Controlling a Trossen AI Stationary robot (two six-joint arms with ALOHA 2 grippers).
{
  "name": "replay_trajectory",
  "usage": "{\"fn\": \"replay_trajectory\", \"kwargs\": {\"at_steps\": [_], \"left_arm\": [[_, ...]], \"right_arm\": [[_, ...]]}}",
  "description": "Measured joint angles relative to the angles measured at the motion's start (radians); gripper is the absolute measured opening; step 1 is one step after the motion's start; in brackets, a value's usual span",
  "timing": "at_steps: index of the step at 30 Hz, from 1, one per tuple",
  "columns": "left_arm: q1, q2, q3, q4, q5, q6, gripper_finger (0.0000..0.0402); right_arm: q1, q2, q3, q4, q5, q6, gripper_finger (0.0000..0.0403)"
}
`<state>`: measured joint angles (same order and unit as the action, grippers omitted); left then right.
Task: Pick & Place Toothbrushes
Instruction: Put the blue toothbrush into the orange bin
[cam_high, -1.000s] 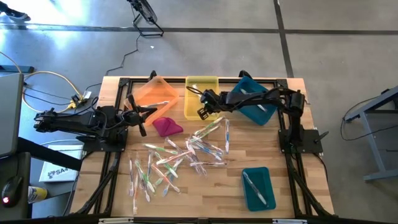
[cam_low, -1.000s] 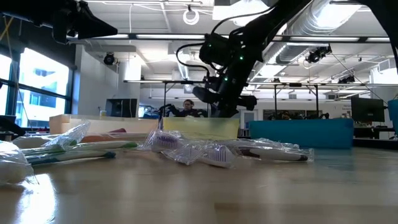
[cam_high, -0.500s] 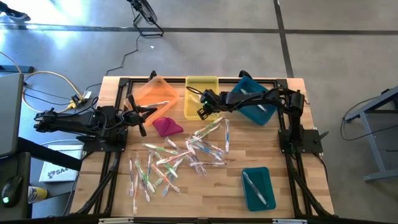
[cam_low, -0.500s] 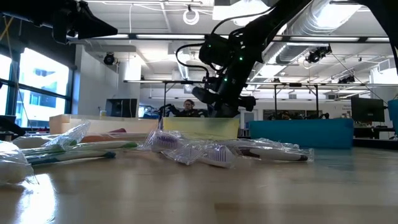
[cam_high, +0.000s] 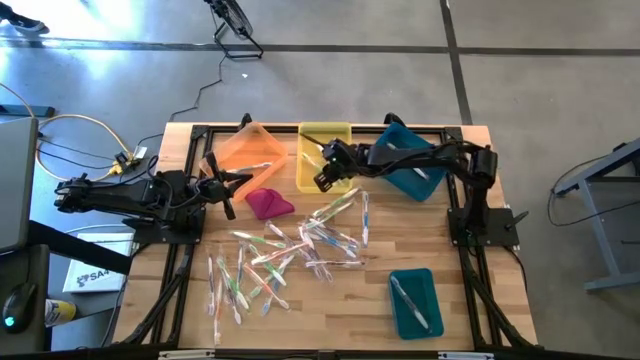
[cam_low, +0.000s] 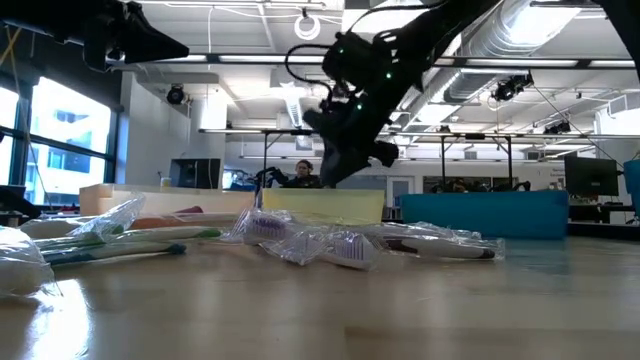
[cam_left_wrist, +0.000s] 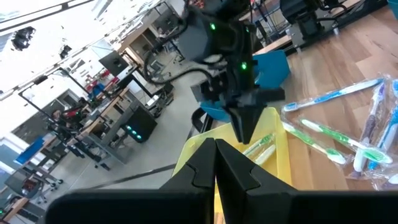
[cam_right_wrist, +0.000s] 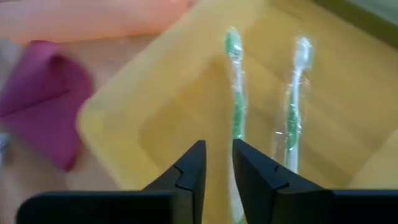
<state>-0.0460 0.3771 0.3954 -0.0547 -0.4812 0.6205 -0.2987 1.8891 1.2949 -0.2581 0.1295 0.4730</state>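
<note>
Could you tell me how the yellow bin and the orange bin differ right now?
The yellow bin sits square to the table edge; the orange bin is turned at an angle. The right hand hangs over the yellow bin, the left over the near edge of the orange. The yellow holds two green toothbrushes. Both stand along the table's far edge.

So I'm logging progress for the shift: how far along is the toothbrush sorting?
Early. Two green toothbrushes lie in the yellow bin, and single ones show in the orange bin and near teal bin. The right gripper hangs empty over the yellow bin; the left gripper waits shut. The loose toothbrushes on the table remain.
</note>
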Motion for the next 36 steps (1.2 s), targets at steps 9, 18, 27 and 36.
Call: {"fn": "replay_trajectory", "kwargs": {"at_steps": [9, 18, 27, 36], "left_arm": [[0.000, 0.000, 0.000, 0.000, 0.000, 0.000, 0.0003], [0.000, 0.000, 0.000, 0.001, 0.000, 0.000, 0.0003], [0.000, 0.000, 0.000, 0.001, 0.000, 0.004, 0.0003], [0.000, 0.000, 0.000, 0.001, -0.001, 0.016, 0.0003]], "right_arm": [[0.032, -0.061, 0.002, 0.047, -0.064, -0.123, 0.0037], [0.056, -0.095, 0.000, 0.054, -0.094, -0.259, 0.0031], [0.054, -0.135, 0.000, 0.057, -0.069, -0.269, 0.0005], [0.056, -0.139, 0.000, 0.061, -0.053, -0.376, 0.0004]]}}
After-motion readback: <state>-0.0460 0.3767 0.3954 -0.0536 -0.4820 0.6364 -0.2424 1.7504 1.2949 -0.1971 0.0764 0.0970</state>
